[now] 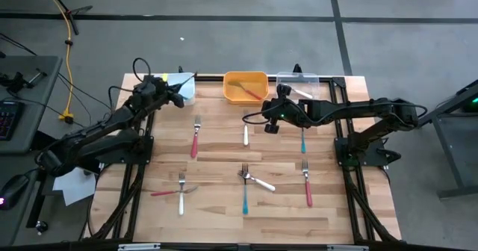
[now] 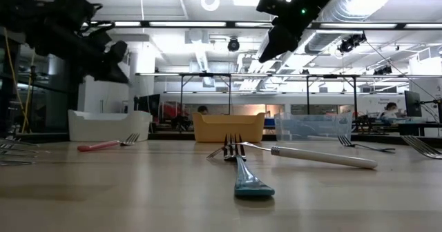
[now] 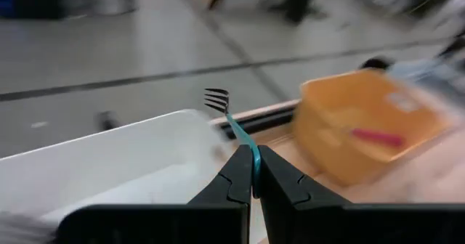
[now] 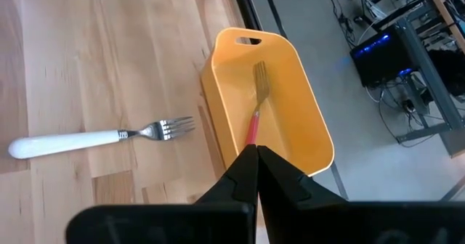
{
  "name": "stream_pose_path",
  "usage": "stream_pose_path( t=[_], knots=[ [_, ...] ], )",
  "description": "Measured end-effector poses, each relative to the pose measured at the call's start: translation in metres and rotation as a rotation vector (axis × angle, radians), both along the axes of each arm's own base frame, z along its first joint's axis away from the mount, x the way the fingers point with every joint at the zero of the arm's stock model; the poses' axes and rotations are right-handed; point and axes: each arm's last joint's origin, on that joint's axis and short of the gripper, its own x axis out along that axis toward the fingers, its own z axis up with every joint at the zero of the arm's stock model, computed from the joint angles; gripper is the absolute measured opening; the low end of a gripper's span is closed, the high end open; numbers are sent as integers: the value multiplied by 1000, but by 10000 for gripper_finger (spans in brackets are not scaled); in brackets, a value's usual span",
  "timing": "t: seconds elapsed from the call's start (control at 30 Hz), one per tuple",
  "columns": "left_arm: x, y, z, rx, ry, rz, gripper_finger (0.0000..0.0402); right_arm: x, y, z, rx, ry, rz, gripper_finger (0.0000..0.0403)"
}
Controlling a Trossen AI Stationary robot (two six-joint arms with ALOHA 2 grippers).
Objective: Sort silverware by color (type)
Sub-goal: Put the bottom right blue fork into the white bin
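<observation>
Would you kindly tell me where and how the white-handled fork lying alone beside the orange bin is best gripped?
Take the white-handled fork mid-handle, straight down from above, closing across its width: it lies flat on the table with nothing touching it.

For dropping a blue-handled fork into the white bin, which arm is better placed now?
Left. The left gripper already pinches a blue fork beside the white bin. The right gripper, shut and empty, hangs near the orange bin.
</observation>
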Motion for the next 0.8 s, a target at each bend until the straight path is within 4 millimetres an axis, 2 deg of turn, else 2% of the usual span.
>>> stream_pose_path(
  t=[0.17,0.33,0.5,0.8],
  knots=[
    [-4,-11,18,-29,163,112,4,0,0,0,0,2,0,0],
    [-1,-21,31,-15,226,129,4,0,0,0,1,2,1,0],
    [3,-24,20,-86,223,86,4,0,0,0,1,2,1,0],
    [21,-15,2,-111,138,1,4,0,1,-1,18,0,20,0]
  ],
)
